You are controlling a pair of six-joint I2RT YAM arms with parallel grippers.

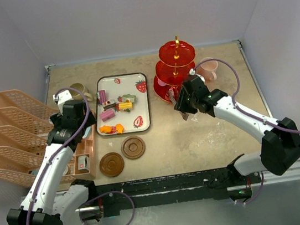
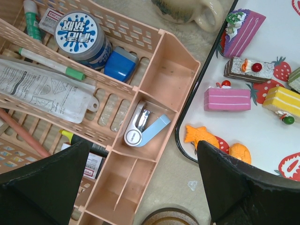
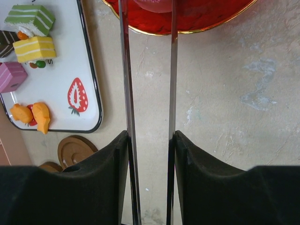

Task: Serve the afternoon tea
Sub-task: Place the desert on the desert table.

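Observation:
The red three-tier stand (image 1: 177, 66) with its gold stem stands at the back right, and the pink mug (image 1: 209, 69) is just right of it. My right gripper (image 1: 184, 99) is shut on the long metal tweezers (image 3: 125, 70). Their two blades stand apart, and their tips reach over the stand's bottom tier (image 3: 187, 14). Toy sweets (image 1: 117, 107) lie on the strawberry tray (image 1: 127, 87). The olive mug (image 1: 80, 91) sits left of the tray. Two brown coasters (image 1: 133, 147) (image 1: 112, 164) lie in front of it. My left gripper (image 1: 82, 127) is open and empty, hovering over the peach desk organiser.
A peach desk organiser (image 2: 154, 93) holds a nail clipper (image 2: 143, 126), a round tin (image 2: 77, 35), pens and packets. A peach file rack (image 1: 13, 132) fills the far left. White walls close in the back and sides.

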